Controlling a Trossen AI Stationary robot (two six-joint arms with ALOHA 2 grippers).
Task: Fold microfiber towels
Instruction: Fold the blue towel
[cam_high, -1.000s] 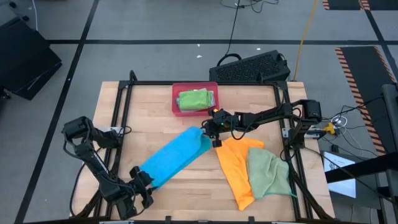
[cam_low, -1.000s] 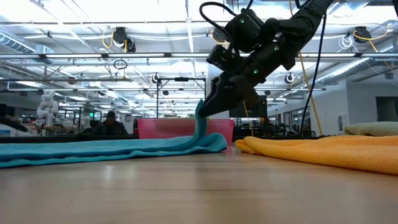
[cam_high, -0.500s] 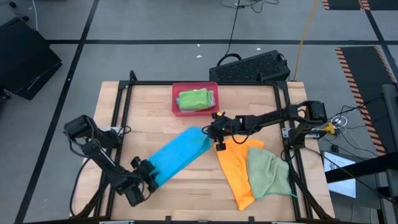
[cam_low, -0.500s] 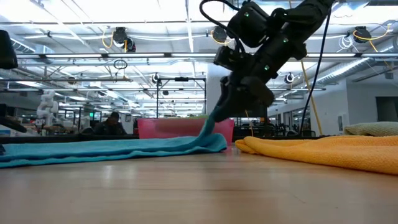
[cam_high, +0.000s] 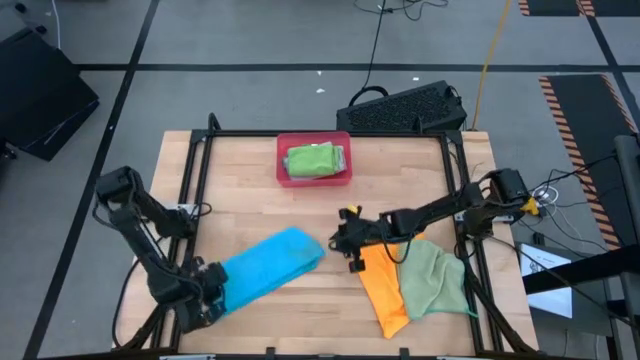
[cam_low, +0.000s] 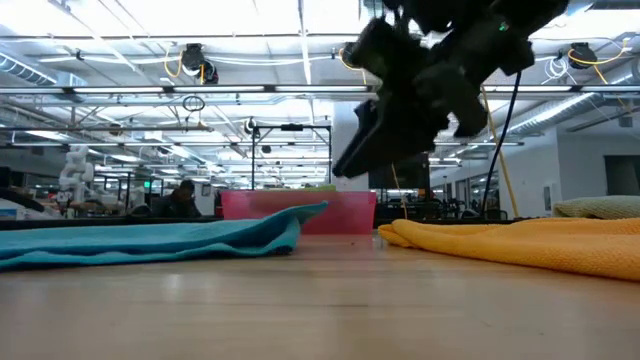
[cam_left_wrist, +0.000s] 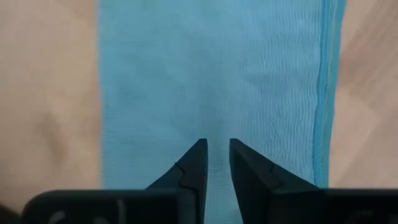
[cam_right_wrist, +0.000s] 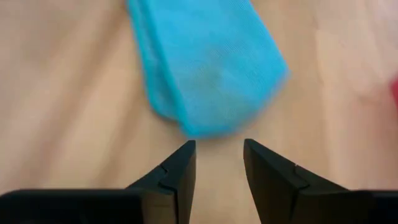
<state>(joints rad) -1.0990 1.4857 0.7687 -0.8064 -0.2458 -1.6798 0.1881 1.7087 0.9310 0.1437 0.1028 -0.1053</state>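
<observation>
The table (cam_high: 250, 180) carries a pink tray (cam_high: 314, 160) near its far edge, holding a folded green towel (cam_high: 313, 159). A blue towel (cam_high: 268, 263) lies diagonally left of centre. The left gripper (cam_high: 208, 293) sits at the blue towel's near-left end. The right gripper (cam_high: 345, 243) sits just beside the blue towel's far end, apart from it, at the edge of an orange towel (cam_high: 381, 285). A pale green towel (cam_high: 432, 280) overlaps the orange one.

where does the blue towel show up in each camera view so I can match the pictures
High view: blue towel lies lower centre-left on the table, running diagonally.
Low view: blue towel is a flat band on the left, before the pink tray.
Left wrist view: it fills the middle, beyond the left gripper.
Right wrist view: its end sits ahead of the right gripper.
Shared landmark: the wooden table.
</observation>
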